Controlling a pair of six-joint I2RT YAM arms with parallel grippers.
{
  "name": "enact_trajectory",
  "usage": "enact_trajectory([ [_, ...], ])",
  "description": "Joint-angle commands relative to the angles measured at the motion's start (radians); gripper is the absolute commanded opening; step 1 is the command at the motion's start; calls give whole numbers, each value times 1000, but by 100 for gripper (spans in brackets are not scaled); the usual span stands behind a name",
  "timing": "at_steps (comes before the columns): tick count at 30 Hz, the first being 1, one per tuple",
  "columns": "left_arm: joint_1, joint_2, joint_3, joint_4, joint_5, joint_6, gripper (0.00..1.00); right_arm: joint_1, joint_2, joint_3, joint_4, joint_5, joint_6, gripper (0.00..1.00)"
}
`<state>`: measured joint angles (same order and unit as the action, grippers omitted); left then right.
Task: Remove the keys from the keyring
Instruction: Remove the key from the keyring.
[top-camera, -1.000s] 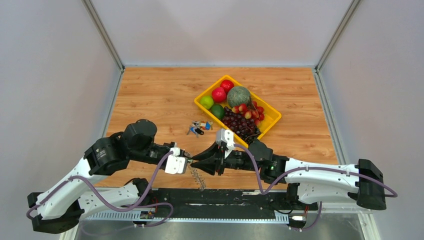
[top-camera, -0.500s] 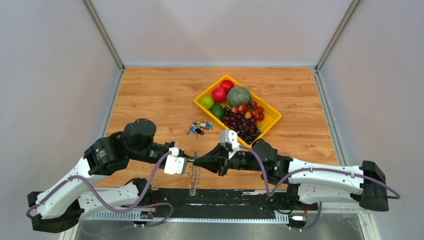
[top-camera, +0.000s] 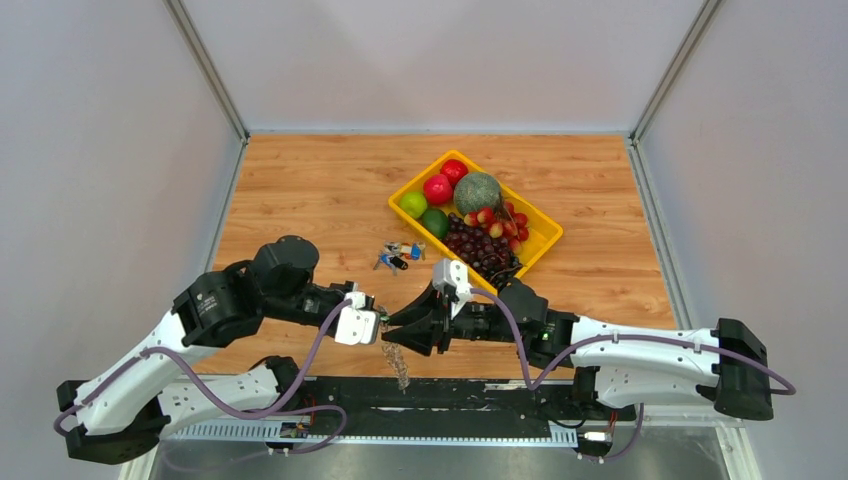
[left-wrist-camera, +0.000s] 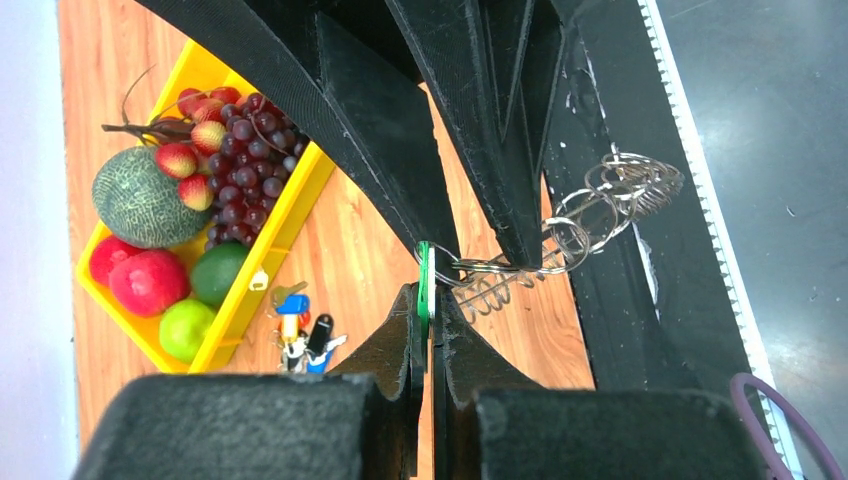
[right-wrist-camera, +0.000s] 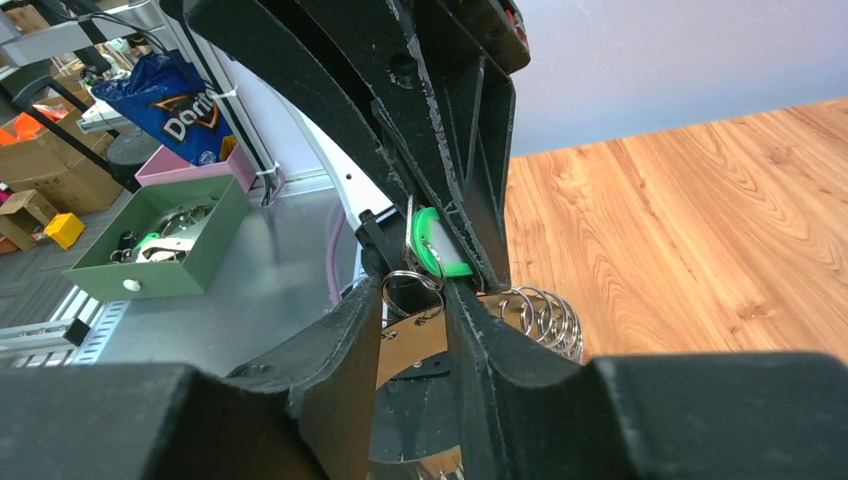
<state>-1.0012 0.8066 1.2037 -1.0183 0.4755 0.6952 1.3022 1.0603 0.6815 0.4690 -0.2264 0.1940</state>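
Note:
My left gripper (top-camera: 378, 322) (left-wrist-camera: 428, 292) is shut on the small green tag (left-wrist-camera: 424, 268) (right-wrist-camera: 441, 250) of the keyring (left-wrist-camera: 570, 232), above the table's near edge. From the tag, thin silver rings lead to more rings (top-camera: 401, 364) (left-wrist-camera: 628, 186) (right-wrist-camera: 546, 316), a dense silver string like a coil that hangs over the edge. My right gripper (top-camera: 388, 334) (right-wrist-camera: 413, 286) faces the left one. Its fingers (left-wrist-camera: 520, 235) are open, one on each side of a small silver ring (right-wrist-camera: 407, 290) next to the tag.
A yellow tray (top-camera: 541, 236) (left-wrist-camera: 262, 262) holds a melon (top-camera: 477, 191), grapes, limes and red fruit behind the grippers. A small bunch of coloured keys (top-camera: 398, 255) (left-wrist-camera: 300, 325) lies on the wood left of the tray. A black rail (top-camera: 450, 395) runs along the near edge.
The right gripper's fingers, shut to a point half a second ago, now stand apart around the ring. The hanging string of rings has swung a little to the right.

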Motion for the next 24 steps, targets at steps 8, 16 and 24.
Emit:
enact_trajectory([
  [8, -8, 10, 54, 92, 24, -7, 0, 8, 20, 20, 57, 126, 48, 1],
  [16, -9, -10, 45, 107, -51, -21, 0, 8, -46, -48, 33, 350, 145, 0],
  [24, -9, -26, 25, 116, -118, -10, 0, 9, -107, -116, 13, 472, 319, 0],
])
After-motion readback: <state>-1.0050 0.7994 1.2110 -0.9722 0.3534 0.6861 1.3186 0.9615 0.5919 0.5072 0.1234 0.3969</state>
